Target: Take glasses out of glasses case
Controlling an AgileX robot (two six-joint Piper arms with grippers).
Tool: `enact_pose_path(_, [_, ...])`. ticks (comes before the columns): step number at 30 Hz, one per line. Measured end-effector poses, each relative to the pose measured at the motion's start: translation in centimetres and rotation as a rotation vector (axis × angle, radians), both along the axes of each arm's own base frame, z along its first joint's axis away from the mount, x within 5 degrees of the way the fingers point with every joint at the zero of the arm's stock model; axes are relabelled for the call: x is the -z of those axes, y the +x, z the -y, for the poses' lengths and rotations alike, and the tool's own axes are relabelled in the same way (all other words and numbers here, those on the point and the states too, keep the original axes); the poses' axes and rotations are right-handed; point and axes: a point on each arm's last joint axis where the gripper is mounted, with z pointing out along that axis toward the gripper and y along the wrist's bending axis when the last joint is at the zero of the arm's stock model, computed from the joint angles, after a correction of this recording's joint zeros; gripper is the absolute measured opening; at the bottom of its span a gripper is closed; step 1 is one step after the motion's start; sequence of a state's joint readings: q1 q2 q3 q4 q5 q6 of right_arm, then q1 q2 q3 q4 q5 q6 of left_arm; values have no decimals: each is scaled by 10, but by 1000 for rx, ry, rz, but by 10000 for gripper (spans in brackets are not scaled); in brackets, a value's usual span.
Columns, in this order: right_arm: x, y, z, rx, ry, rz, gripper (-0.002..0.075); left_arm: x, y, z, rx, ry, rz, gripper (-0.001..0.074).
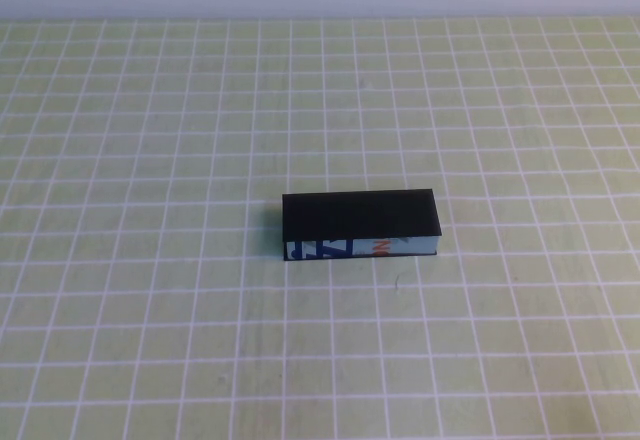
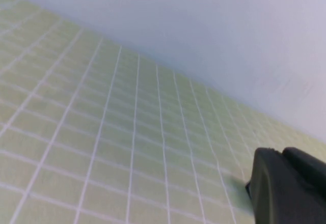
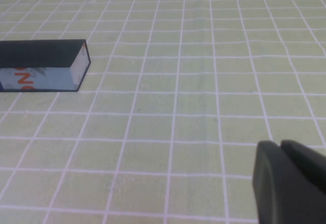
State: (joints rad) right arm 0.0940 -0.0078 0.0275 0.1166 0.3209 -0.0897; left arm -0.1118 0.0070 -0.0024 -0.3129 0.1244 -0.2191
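Glasses case (image 1: 360,222) lid down, print unreadable. Left tool (image 2: 288,186), right tool (image 3: 290,183): shut.

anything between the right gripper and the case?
Nothing. In the right wrist view only bare gridded mat lies between the right gripper and the closed case. Left gripper sits elsewhere over the mat.

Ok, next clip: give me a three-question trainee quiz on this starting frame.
1. True or false: the glasses case lies with its lid shut.
2. Which arm's wrist camera shows the case? A) left B) right C) both
3. Fill in: neither arm appears in the ___ view.

Key: 1. True; the glasses are not visible. 2. C; it lies on the green grid mat, apart from the right pincer. The left pincer sees mat, wall and a sliver of the case. 3. high.
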Motion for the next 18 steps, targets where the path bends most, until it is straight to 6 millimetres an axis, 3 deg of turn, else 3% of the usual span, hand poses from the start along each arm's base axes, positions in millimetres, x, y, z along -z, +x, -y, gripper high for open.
enact_pose_path(4, [0, 0, 0, 0, 0, 0, -18, -25, 5, 7, 78, 40, -208, -4])
enact_pose_path(8, [0, 0, 0, 0, 0, 0, -18, -58, 22, 17, 192, 149, -397, -4])
enact_pose_path(13, [0, 0, 0, 0, 0, 0, -18, -88, 60, 35, 407, 278, -480, -4])
enact_pose_path(18, [0, 0, 0, 0, 0, 0, -18, -111, 112, 50, 555, 325, -484, -4])
